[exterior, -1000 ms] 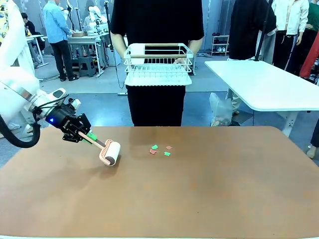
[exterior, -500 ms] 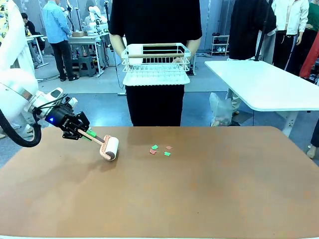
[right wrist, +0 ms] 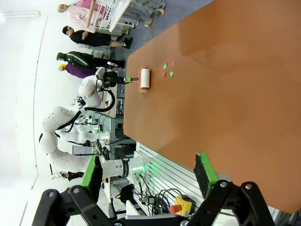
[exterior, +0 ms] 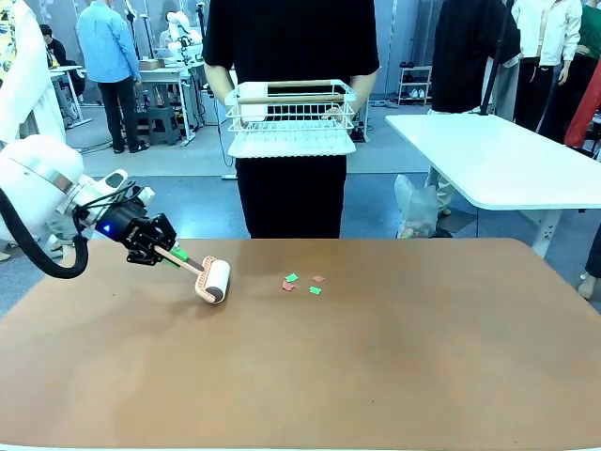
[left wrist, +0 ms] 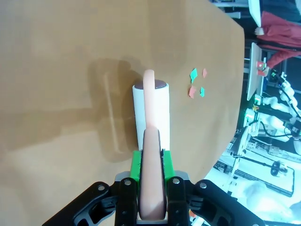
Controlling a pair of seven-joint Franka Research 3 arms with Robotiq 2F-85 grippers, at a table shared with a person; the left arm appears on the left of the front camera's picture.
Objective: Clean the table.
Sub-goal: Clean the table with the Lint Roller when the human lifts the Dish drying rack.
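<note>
The left gripper (exterior: 167, 252) was clamped tight on the pinkish handle of a lint roller (exterior: 212, 280), its green pads pressed against both sides of the grip; in the left wrist view the gripper (left wrist: 151, 162) had the handle running straight out between its fingers to the white roll of the lint roller (left wrist: 150, 108). The roll sat low at the left part of the table (exterior: 376, 357), angled down from the gripper; whether it actually touched the top I could not tell. A few small scraps of paper (exterior: 302, 283), green and reddish, lay close together on the brown top a little to the right of the roll and apart from it; they also showed as scraps of paper (left wrist: 196, 84) beyond the roll on the table (left wrist: 56, 70). The right gripper (right wrist: 148, 172) stood with its fingers spread wide and nothing between them, looking along the table (right wrist: 235, 94) towards the far-off lint roller (right wrist: 144, 78). Across the table a person (exterior: 291, 47) in black held a white wire rack (exterior: 293, 117) at waist height; a white table (exterior: 498, 155) stood behind to the right.
</note>
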